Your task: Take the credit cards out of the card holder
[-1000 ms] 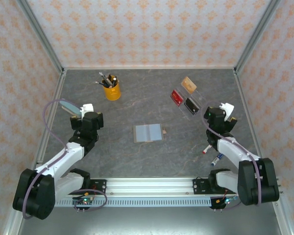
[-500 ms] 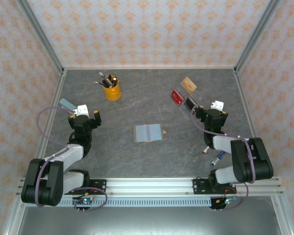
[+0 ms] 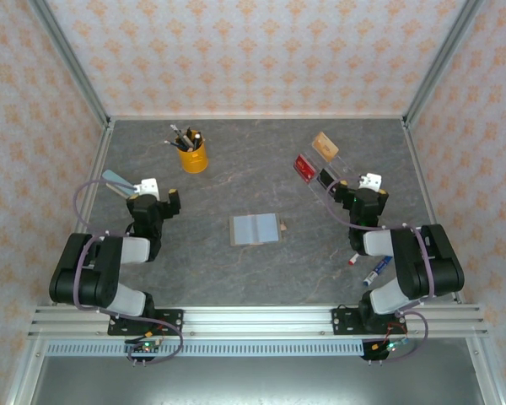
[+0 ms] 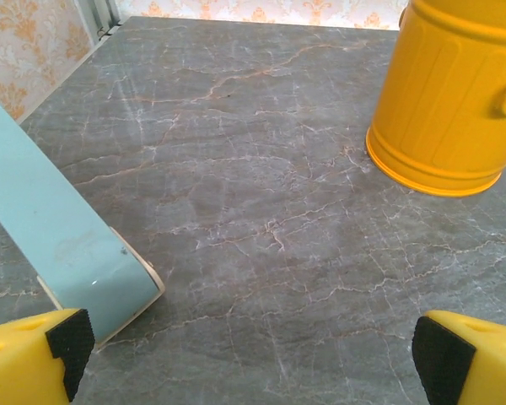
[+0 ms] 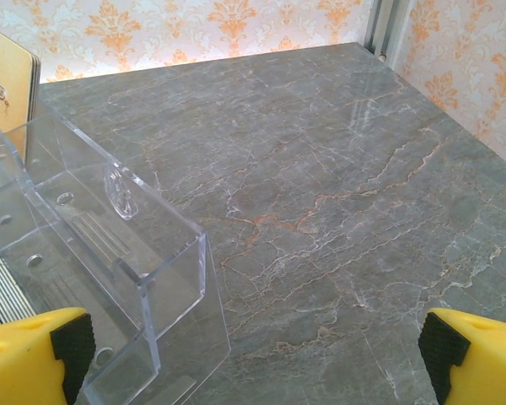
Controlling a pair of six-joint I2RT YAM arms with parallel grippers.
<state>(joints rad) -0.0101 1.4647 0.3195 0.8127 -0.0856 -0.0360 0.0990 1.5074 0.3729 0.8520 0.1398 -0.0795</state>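
Observation:
The card holder [image 3: 255, 229] lies open and flat in the middle of the table, pale grey-blue inside up. The credit cards sit in a clear tray [image 3: 325, 169] at the back right: a tan one [image 3: 324, 144], a red one [image 3: 304, 167] and a black one [image 3: 328, 180]. My left gripper [image 3: 154, 198] is far left of the holder, open, with bare table between its fingers [image 4: 249, 363]. My right gripper [image 3: 358, 192] is open just right of the tray, nothing between its fingers [image 5: 253, 354]. The tan card [image 5: 4, 93] and the tray [image 5: 110, 253] stand at its left.
A yellow cup [image 3: 192, 156] of pens stands at the back left, close ahead of the left gripper [image 4: 451, 93]. A light-blue block [image 3: 115, 180] lies by the left gripper [image 4: 59, 236]. Two markers [image 3: 373, 272] lie near the right arm's base.
Both arms have come down a little. The right gripper has drawn in closer to the tray. Both grippers stayed open; the holder and cards have not moved.

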